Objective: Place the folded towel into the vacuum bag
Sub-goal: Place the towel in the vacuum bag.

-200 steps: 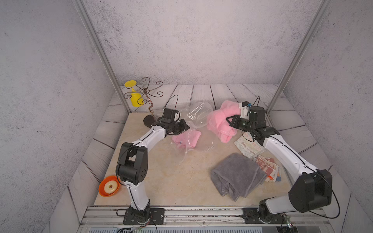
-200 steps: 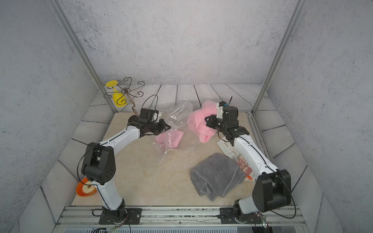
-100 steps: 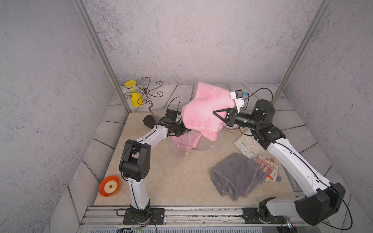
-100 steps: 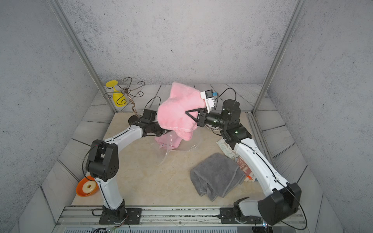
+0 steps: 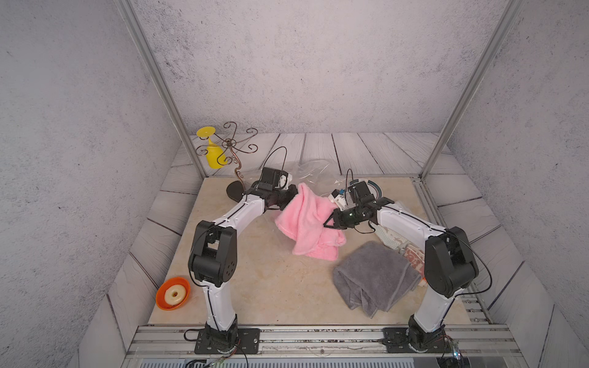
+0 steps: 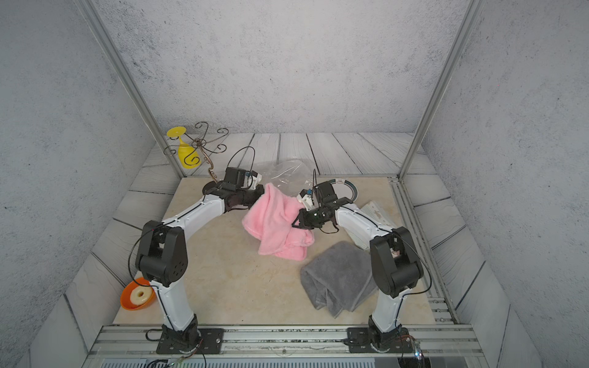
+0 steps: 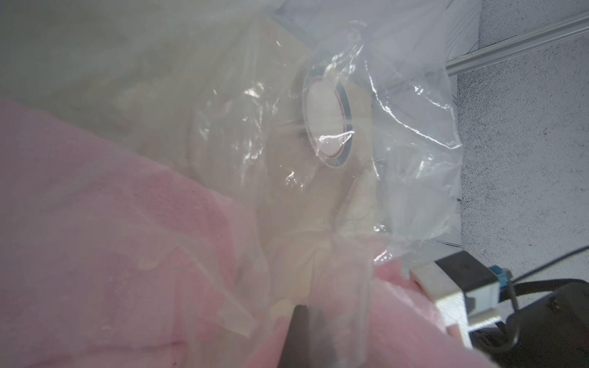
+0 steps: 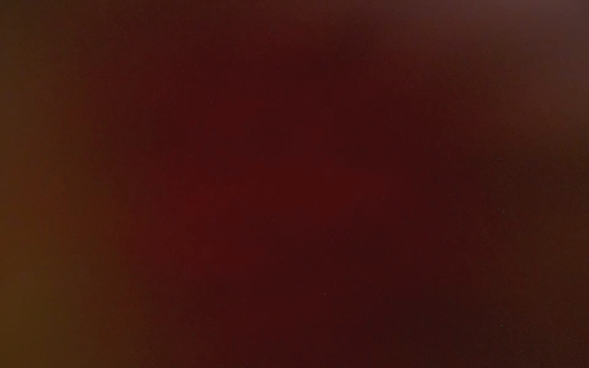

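In both top views the left hand is closed, its tip hidden behind the top fold of the pink towel. The right hand faces it from the opposite side, closed on the pink towel with its fingers sunk in the cloth. The pink towel hangs between the two hands. It is highest at the left hand, and its lower end is heaped on the tabletop below the right hand. The bag lies crumpled just beyond both hands. From here I cannot tell whether any of the pink towel is inside it. A plate sits just behind the right hand. A grey towel lies close in front of that hand, beside its arm.

In the left wrist view the film of the bag spreads ahead of the left hand and gathers down to its dark fingertip, which is closed on it. The pink towel shows hazily through the film beside the fingertip. A white disc with a dark rim shows through the film farther ahead.

The right wrist view is filled by a dark red blur, and nothing can be made out.
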Controlling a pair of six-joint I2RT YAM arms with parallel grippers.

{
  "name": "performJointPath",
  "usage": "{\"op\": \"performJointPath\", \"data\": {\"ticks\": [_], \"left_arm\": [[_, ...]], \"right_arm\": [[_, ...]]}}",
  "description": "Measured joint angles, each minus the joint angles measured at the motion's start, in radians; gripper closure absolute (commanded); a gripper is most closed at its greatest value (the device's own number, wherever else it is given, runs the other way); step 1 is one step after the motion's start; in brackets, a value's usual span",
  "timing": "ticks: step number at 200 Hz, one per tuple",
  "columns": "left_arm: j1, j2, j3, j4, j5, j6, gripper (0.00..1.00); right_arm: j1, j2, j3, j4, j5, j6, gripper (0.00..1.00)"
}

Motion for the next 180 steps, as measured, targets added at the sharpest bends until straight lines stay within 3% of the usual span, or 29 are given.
{"op": "performJointPath", "data": {"ticks": [38,81,144,180], "left_arm": [[-0.014,-0.049,-0.002,-0.016,0.030,0.061,1.00],[-0.024,-0.151,-0.011,-0.037,0.054,0.160,1.00],[-0.029,-0.165,-0.011,-0.105,0.116,0.303,1.00],[-0.069,-0.164,-0.008,-0.127,0.095,0.335,1.00]], "right_arm": [[-0.035,0.043,0.041,-0.084,0.147,0.040,0.99],[-0.112,0.050,0.039,-0.135,0.224,0.106,0.98],[-0.174,0.050,-0.008,-0.137,0.230,0.192,0.97],[-0.179,0.040,-0.015,-0.057,0.122,0.245,0.95]]}}
